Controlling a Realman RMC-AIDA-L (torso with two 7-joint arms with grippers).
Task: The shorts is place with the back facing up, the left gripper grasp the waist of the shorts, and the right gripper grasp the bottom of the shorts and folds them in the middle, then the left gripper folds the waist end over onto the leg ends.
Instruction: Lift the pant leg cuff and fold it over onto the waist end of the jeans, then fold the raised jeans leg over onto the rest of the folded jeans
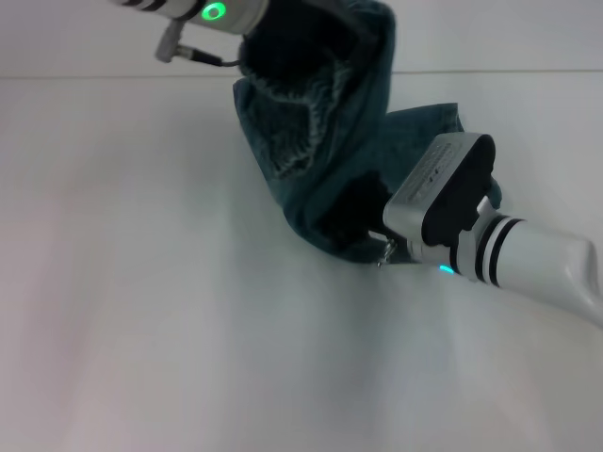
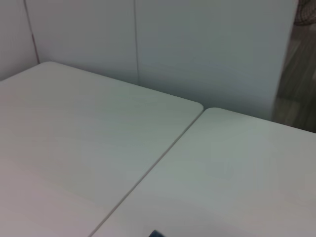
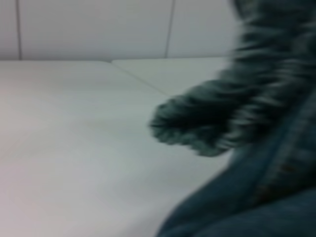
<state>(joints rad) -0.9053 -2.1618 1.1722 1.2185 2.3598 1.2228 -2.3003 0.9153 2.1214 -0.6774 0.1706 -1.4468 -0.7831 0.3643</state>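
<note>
Blue denim shorts [image 1: 320,141] with a gathered, elastic edge hang bunched above the white table [image 1: 141,282] at the back centre. My left gripper [image 1: 252,38] holds their top end high at the upper edge of the head view, its fingers buried in the cloth. Lower down and to the right, my right gripper [image 1: 382,247] is shut on the bottom end, just above the table. A sliver of the shorts [image 2: 156,233] shows in the left wrist view.
A seam [image 2: 148,168] runs between two white table tops. A pale wall [image 2: 197,49] stands behind the table's far edge. Bare table surface lies to the left of and in front of the shorts.
</note>
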